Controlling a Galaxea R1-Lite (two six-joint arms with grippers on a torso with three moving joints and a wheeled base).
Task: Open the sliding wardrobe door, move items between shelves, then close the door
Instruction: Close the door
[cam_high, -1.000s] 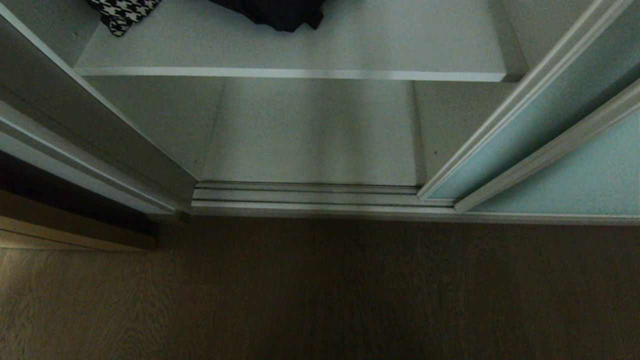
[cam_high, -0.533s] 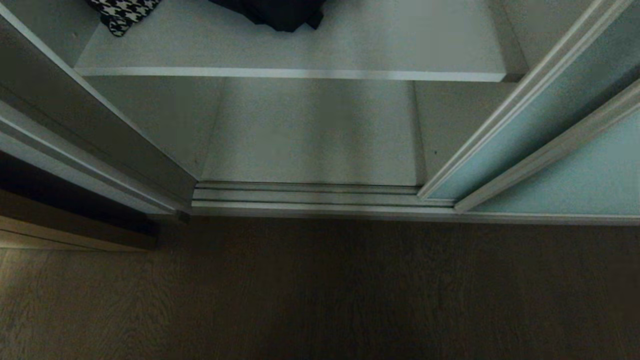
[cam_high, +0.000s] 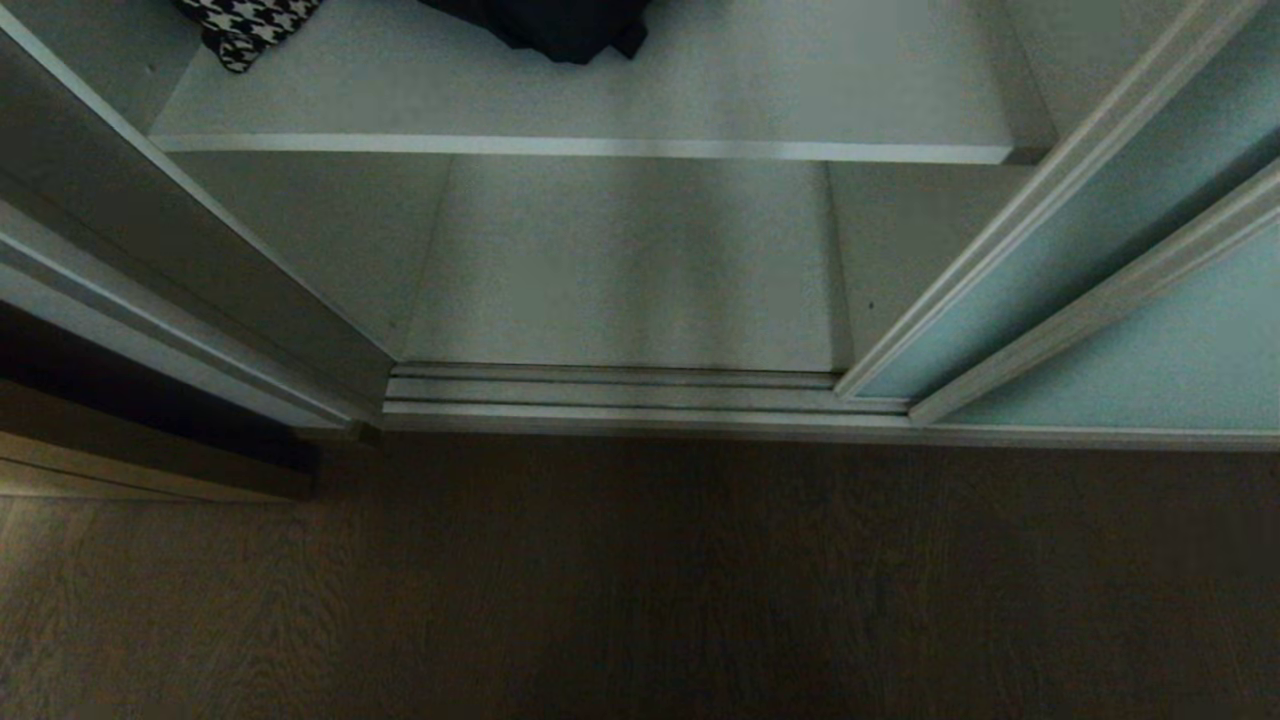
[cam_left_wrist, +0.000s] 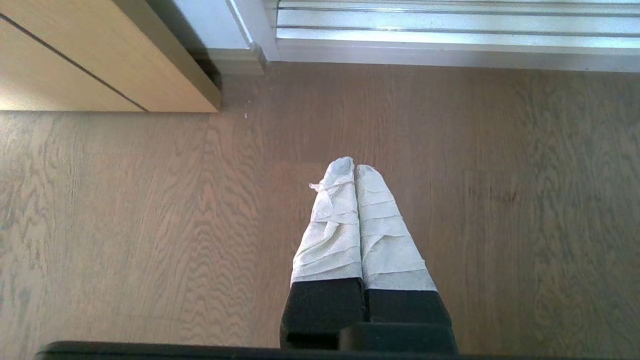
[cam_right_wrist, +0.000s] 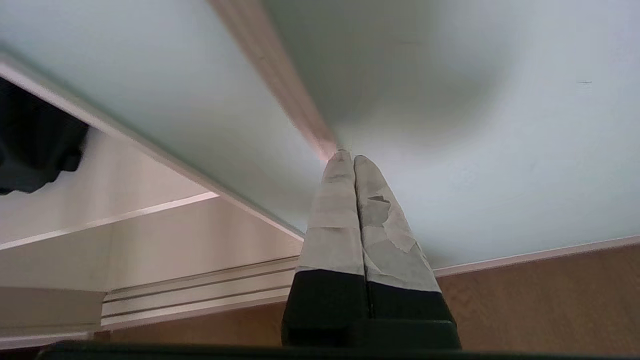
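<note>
Head view: the sliding wardrobe door (cam_high: 1130, 330) stands pushed to the right, its frame edge running upright; a black garment (cam_high: 560, 25) lies on the upper shelf (cam_high: 700, 90). Neither arm shows.

Left wrist view: the left gripper (cam_left_wrist: 354, 167) hangs above the floor (cam_left_wrist: 125, 225), jaws pressed together, holding nothing.

Right wrist view: the right gripper (cam_right_wrist: 348, 159), jaws closed and empty, points at the door's frame strip (cam_right_wrist: 280, 75), which lies just ahead of its tips. The right arm is nearer.

Wardrobe open on the left, sliding wardrobe door (cam_high: 1150, 340) slid right — the items (cam_high: 560, 25) lie on the upper shelf (cam_high: 600, 100), floor (cam_high: 640, 580) in front
</note>
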